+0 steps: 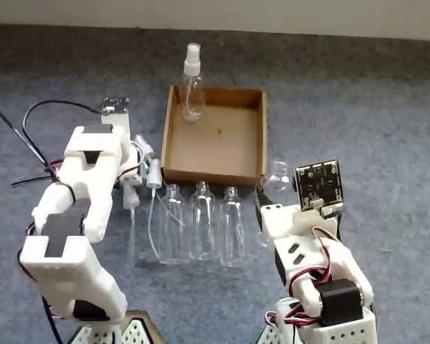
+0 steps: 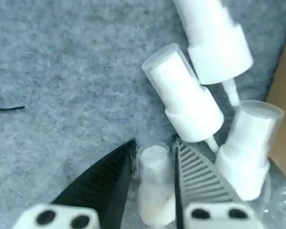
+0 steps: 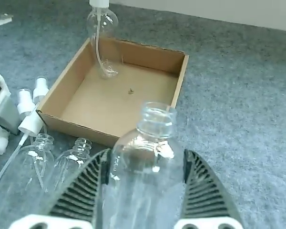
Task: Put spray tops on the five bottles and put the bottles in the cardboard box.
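The right gripper (image 3: 147, 156) is nearest. It is closed on a clear bottle (image 3: 143, 179), one finger at each side of the body. The neck of this bottle is open, with no top on it. In the high view it is just beside the near right corner of the box (image 1: 252, 136).

To the left of it, three bottles (image 1: 201, 221) are in a row on the grey table (image 1: 358, 107), just before the near wall of the box. They also have open necks. They lie on their sides.

The left gripper (image 2: 154, 143) is at the left end of this row. Its fingers are narrow and hold a white spray top (image 2: 155, 191) between them. Three loose tops (image 2: 186, 95) lie just beyond it, close together and near the left wall of the box. One has a thin tube running back beside the row.

Farthest, a capped bottle (image 1: 192, 79) stands upright in the far left corner of the box.
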Robot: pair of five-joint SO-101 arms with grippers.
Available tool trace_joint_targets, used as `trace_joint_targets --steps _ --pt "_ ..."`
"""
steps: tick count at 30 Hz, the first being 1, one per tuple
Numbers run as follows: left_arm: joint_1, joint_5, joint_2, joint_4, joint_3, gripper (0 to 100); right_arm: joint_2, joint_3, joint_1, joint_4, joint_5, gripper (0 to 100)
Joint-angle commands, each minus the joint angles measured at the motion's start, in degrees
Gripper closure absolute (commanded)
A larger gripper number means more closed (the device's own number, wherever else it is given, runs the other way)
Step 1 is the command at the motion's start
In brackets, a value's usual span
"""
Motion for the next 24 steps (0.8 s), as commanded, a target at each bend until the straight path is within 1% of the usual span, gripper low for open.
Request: trace_joint_targets --steps 1,4,6,9,11,14,16,19,21,24 --pt "-2.4 0.2 -0.6 -0.5 -0.6 97 -0.6 -0.6 -0.4 -1.4 -0.7 94.7" --pt "-6.1 -0.6 -1.5 -0.4 -1.2 97 -0.6 -0.6 -0.4 -1.4 -0.7 94.7" --pt "-8.5 -3.4 -3.5 0.3 -1.8 98 -0.6 -0.6 -0.4 -1.4 -0.8 94.7" --pt "-10.9 -4.0 -9.1 4.0 -4.4 98 -0.6 -0.6 -0.6 -1.4 -0.8 94.7" --pt "-11.5 -4.0 -15.1 8.2 -8.5 98 -0.7 -0.8 -2.7 -1.4 -0.8 94.7" --pt "-10.9 -4.0 -26.6 14.9 -16.1 98 -0.7 -0.7 -8.7 -1.5 -0.8 94.7" --pt "-9.0 -3.9 -35.3 17.6 -21.1 98 -0.7 -0.7 -13.1 -2.8 -0.4 94.7" --pt "-5.0 -3.9 -47.4 18.3 -26.5 98 -0.7 -0.6 -19.6 -5.3 -0.4 94.5" --pt "-0.2 -3.9 -54.2 18.3 -28.7 98 -0.7 -0.6 -23.3 -5.8 -0.4 94.4" --pt "7.6 -4.0 -59.8 14.5 -30.3 98 -0.7 -0.6 -27.0 -8.3 0.4 94.7"
